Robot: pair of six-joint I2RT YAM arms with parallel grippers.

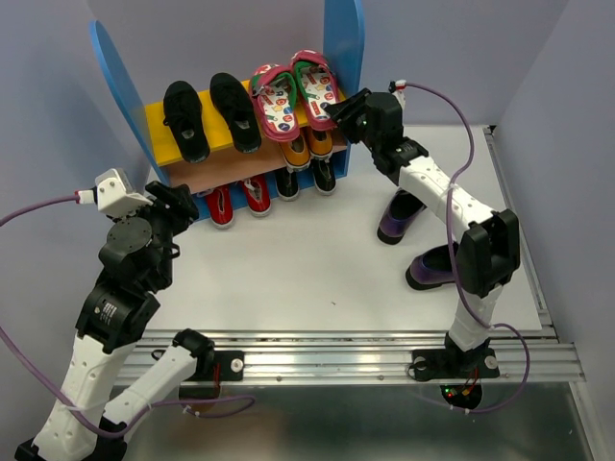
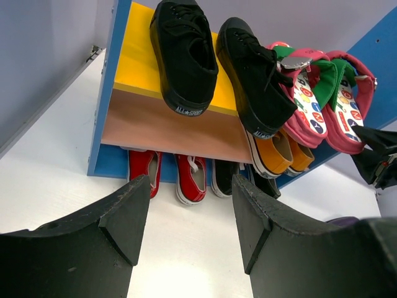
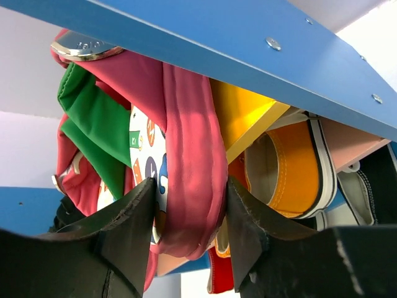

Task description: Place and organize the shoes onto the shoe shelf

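Left gripper (image 2: 190, 214) hangs agape (held high, aimed forward); right gripper (image 3: 190, 214), extended forward, pinches pink flip-flop (image 3: 186, 136).

Top cam overhead from behind; both wrist cams face shoe shelf (image 1: 344, 48), R closest.

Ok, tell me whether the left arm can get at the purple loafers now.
Probably not. The purple loafers lie at the table's right side, partly hidden by the right arm; the right pincer grips a flip-flop on the shoe shelf. The left pincer hangs open by the shelf's left end, far across.
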